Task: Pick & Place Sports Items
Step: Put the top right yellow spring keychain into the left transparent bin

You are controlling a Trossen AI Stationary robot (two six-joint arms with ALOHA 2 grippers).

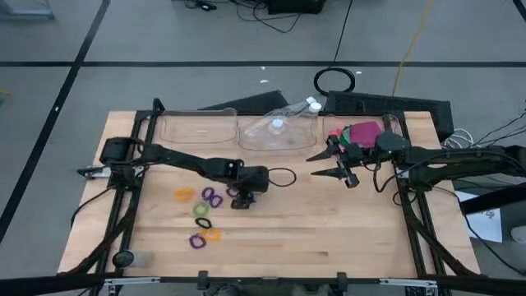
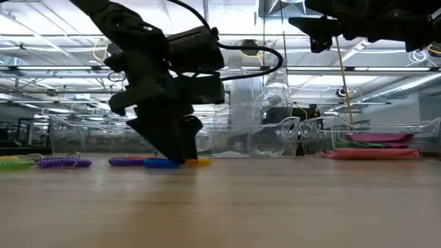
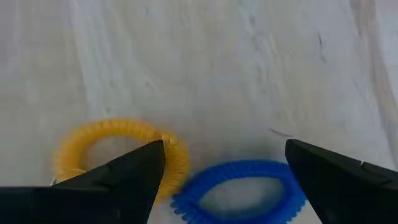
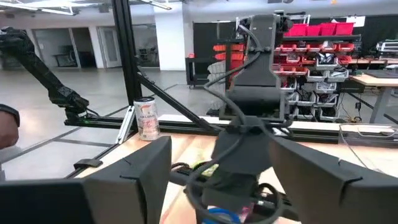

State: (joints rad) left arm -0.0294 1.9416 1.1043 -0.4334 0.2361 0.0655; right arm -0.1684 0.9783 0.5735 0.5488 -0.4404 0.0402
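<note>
My left gripper (image 1: 240, 201) is open and low over the table's middle. In the left wrist view its fingers (image 3: 134, 171) stand on either side of a blue ring (image 3: 239, 190) lying flat on the wood. One finger covers the edge of a yellow-orange ring (image 3: 106, 140); I cannot tell whether it touches. More rings lie to the left: orange (image 1: 182, 194), purple (image 1: 212, 197), green (image 1: 201, 210) and purple (image 1: 197, 240). Pink (image 1: 364, 130) and green flat pieces lie in the clear tray at the back right. My right gripper (image 1: 316, 164) is open and empty, up in the air beside that tray.
Three clear plastic trays (image 1: 197, 131) stand in a row along the table's far side, with clear bottles in the middle one. A black frame runs along the table's left and right edges. A can (image 4: 147, 118) stands near the left frame. Bare wood lies toward the near edge.
</note>
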